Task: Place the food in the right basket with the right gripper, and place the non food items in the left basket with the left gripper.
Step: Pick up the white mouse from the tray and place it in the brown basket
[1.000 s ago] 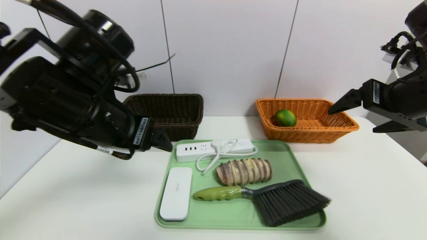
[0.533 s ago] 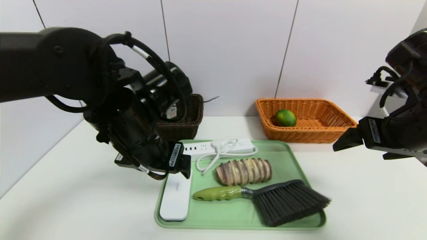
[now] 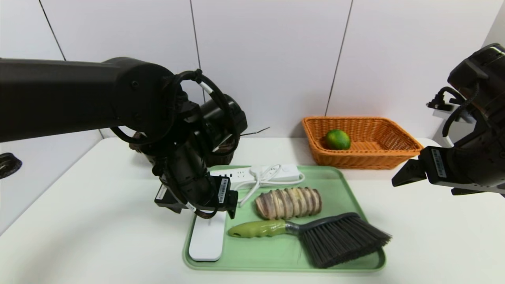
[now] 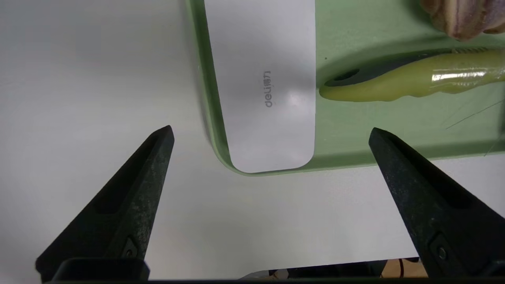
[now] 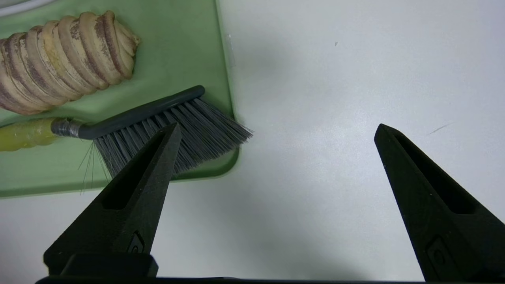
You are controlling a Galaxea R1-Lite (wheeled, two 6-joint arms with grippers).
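Observation:
My left gripper (image 3: 203, 211) (image 4: 270, 130) hangs open low over the flat white case (image 3: 205, 240) (image 4: 260, 79), one finger on each side of it, not touching. The case lies on the green tray (image 3: 276, 256) with the white power strip (image 3: 272, 173), the ridged bread roll (image 3: 288, 202) (image 5: 63, 59) and the green-handled brush (image 3: 315, 232) (image 5: 197, 122). A lime (image 3: 337, 139) sits in the orange right basket (image 3: 394, 152). The dark left basket (image 3: 218, 158) is mostly hidden behind my left arm. My right gripper (image 3: 422, 188) (image 5: 277, 126) is open and empty above the table, right of the tray.
The white table (image 3: 98, 221) runs wide on both sides of the tray. A white panelled wall stands close behind the baskets. My left arm's bulk reaches across the table's back left.
My left arm has swung in from the upper left and come down over the white case. The right gripper has dropped from beside the orange basket and come toward the front.

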